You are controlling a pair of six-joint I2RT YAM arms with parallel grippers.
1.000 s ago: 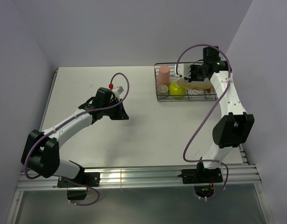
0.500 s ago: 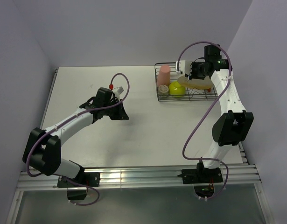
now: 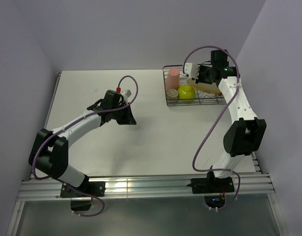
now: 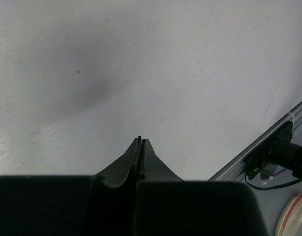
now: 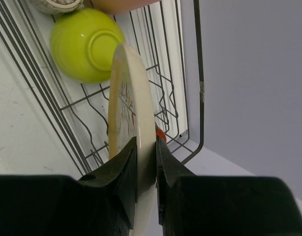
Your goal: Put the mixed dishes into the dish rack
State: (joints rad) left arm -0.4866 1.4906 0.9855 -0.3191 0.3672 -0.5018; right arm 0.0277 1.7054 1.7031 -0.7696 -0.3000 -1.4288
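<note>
Right gripper (image 5: 147, 142): clamped on the rim of the pale-yellow plate (image 5: 128, 98), which stands edge-on between its two fingers.
Plate: upright, with the twig motif on the face toward the left finger. It is over the wavy wires of the dish rack (image 5: 197, 73); whether its far edge sits in a slot cannot be told.
Lime-green bowl (image 5: 82, 44): bottom-up in the rack, ahead of the fingertips and left of the plate.
Pink tumbler (image 3: 173, 78): in the rack, farther ahead past the bowl.
Tiny greyish-beige cup (image 3: 172, 93): in the rack beside the tumbler, touching or nearly touching the bowl.
Orange mug (image 5: 161, 132): only a sliver shows, just off the right fingertip behind the plate.
Left gripper (image 4: 141, 142): fingers pressed together on nothing, with bare white table (image 4: 190, 73) ahead of them, well apart from the rack.
</note>
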